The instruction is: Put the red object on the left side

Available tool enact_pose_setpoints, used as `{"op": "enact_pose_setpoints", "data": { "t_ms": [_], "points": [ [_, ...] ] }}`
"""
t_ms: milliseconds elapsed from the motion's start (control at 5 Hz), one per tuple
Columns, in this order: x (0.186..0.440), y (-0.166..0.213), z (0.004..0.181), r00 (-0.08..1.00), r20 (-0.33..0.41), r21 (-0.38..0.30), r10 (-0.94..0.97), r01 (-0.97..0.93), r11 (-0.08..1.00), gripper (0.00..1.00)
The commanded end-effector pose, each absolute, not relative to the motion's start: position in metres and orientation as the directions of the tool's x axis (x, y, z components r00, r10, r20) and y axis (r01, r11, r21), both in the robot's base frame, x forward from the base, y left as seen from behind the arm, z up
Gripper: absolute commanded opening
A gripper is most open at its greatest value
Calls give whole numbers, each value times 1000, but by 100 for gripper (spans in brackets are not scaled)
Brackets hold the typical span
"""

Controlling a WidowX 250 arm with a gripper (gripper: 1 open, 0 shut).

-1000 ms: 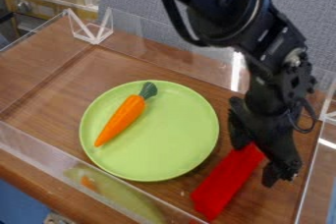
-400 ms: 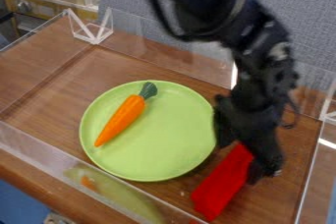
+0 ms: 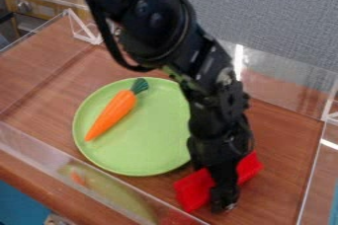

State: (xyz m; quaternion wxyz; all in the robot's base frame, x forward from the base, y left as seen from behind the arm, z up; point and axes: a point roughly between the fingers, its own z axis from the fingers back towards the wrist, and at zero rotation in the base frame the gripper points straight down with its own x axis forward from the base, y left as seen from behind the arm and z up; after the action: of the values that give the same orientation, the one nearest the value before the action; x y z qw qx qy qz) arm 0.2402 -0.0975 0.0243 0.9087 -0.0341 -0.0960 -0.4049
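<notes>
The red object (image 3: 196, 190), a bright red long block, lies on the wooden table just right of the green plate (image 3: 142, 146), near the front edge. My black gripper (image 3: 219, 184) points straight down over the block's middle. It is open, with its fingers astride the block, and it hides the centre so that only the two red ends show. I cannot tell whether the fingers touch the block. An orange carrot (image 3: 114, 112) with a green top lies on the left part of the plate.
Low clear acrylic walls (image 3: 79, 175) ring the wooden table (image 3: 53, 76) on all sides. A small clear triangular stand (image 3: 90, 27) sits at the back left. The bulky black arm (image 3: 158, 32) leans in from the upper left, above the plate.
The arm has swung from the right side to the left and now descends over the block's middle. The red block sits slightly further left and nearer the plate.
</notes>
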Motion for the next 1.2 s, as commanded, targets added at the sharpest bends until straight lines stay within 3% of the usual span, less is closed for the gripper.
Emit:
{"op": "enact_pose_setpoints", "data": {
  "t_ms": [0,200,1000],
  "points": [
    [234,-102,48,646,241,28,-724,741,671,0],
    [222,-112,68,641,253,27,-725,744,668,0],
    [214,-99,58,618,225,-36,-753,778,627,0]
  ]
}}
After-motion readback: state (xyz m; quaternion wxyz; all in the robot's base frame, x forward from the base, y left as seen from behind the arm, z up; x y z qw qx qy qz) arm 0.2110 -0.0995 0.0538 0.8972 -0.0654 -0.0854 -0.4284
